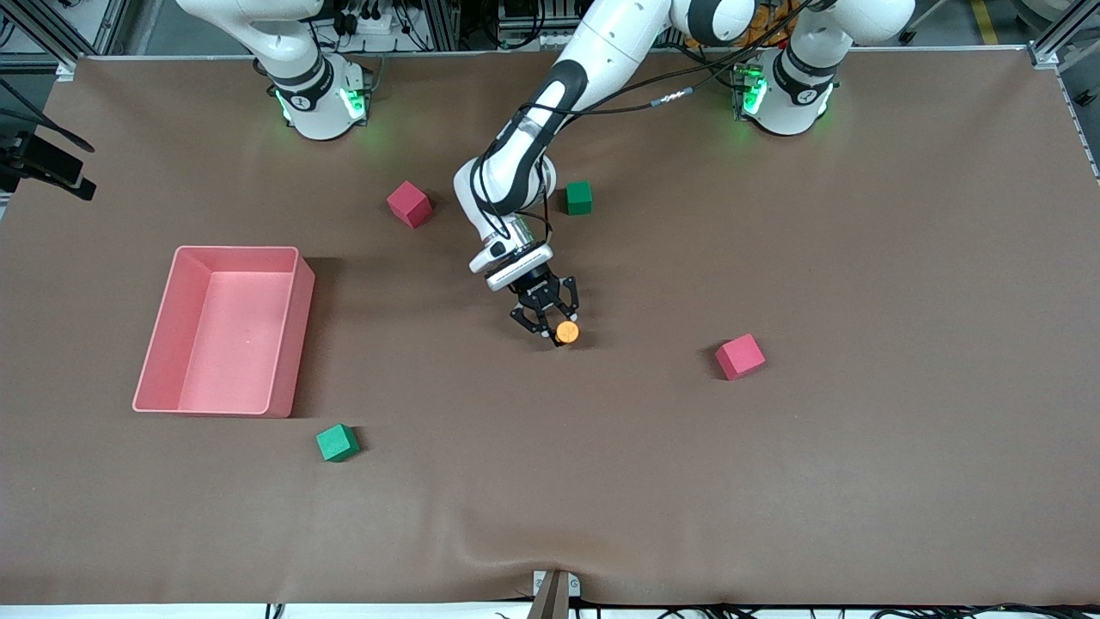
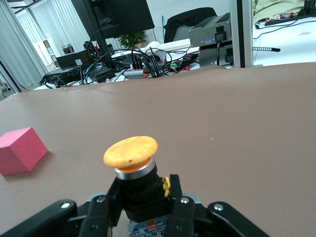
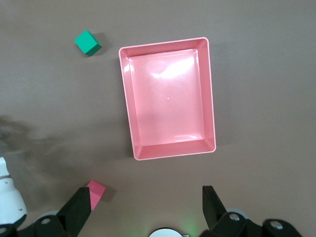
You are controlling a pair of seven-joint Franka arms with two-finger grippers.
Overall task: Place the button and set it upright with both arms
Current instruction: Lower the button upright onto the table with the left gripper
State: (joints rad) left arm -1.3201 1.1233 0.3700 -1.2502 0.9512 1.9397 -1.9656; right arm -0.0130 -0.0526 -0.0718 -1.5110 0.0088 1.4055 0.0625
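Gripping the button (image 1: 566,331), L gripper (image 1: 550,329) clamps its black body mid-table, orange cap up; brown mat (image 1: 859,473) wrinkled at the near edge; R gripper (image 3: 148,210) fingers apart, waits above pink bin (image 1: 292,331); cables, monitors past the table's edge.

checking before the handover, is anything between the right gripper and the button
Nothing visible stands in the way. The left gripper is shut on the button at mid-table. The right gripper waits open, high above the pink tray. The nearest green cube lies farther from the front camera than the button.
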